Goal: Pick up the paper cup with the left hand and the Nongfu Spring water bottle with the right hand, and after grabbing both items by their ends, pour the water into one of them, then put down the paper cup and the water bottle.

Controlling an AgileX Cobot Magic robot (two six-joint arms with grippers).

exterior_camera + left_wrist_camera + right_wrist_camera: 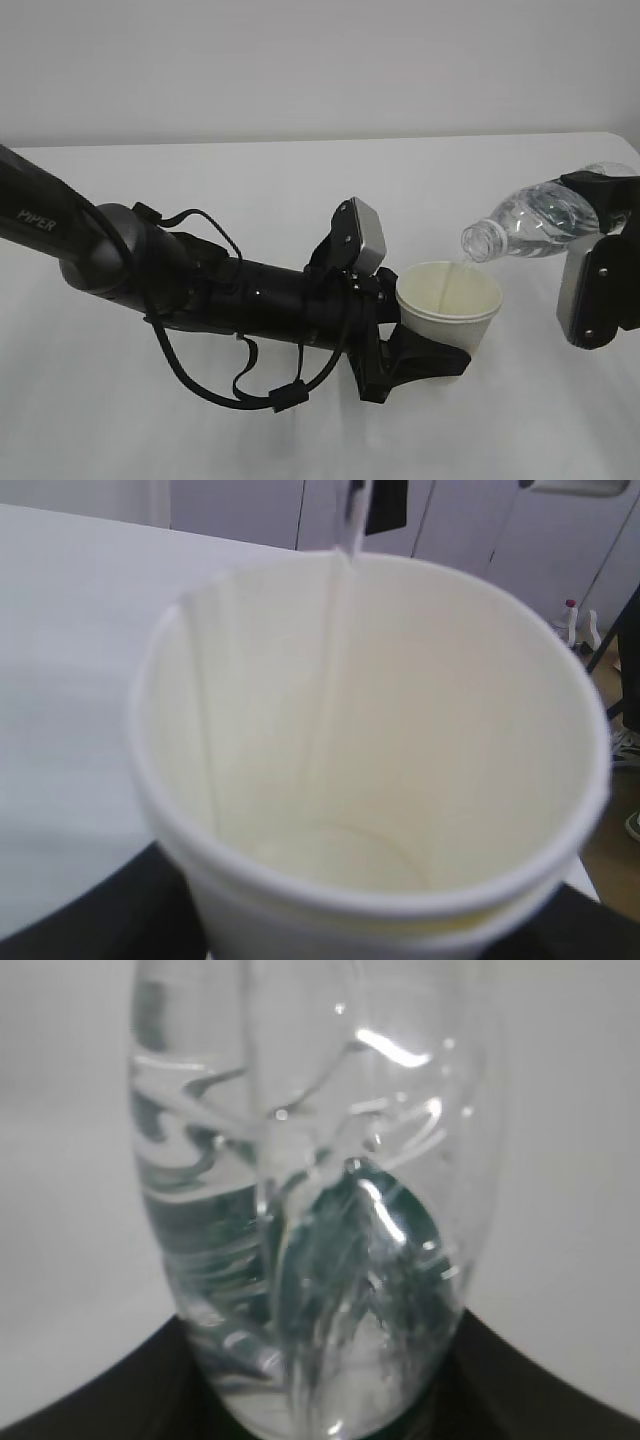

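Paper cup (450, 302) sits clamped in the left hand (425, 345), rim up and raised a bit off the white table (300, 170), roughly in the middle of the exterior shot. The black jaws of that claw are spread about three-quarters of the way and closed around the cup's lower wall, so it's got a proper hold on it. That's the arm with "PIPER" on it and loose cables (240, 370) hanging underneath.

The Nongfu Spring water bottle (540, 222) is over on the right, tipped almost flat with its open mouth angled down just above the cup's far rim. The right hand (600, 215) grips it at the bottom end, jaws around halfway apart and pressed on the bottle's body. A thin stream of the water (461, 268) runs from the mouth into the cup. In the left wrist view the stream (335, 660) slides down the cream inner wall, and the bottom of the cup (330, 850) looks barely wet, hard to tell how much is in there. The right wrist view is basically just the bottle (310, 1210) up close, with clear liquid sloshing inside.
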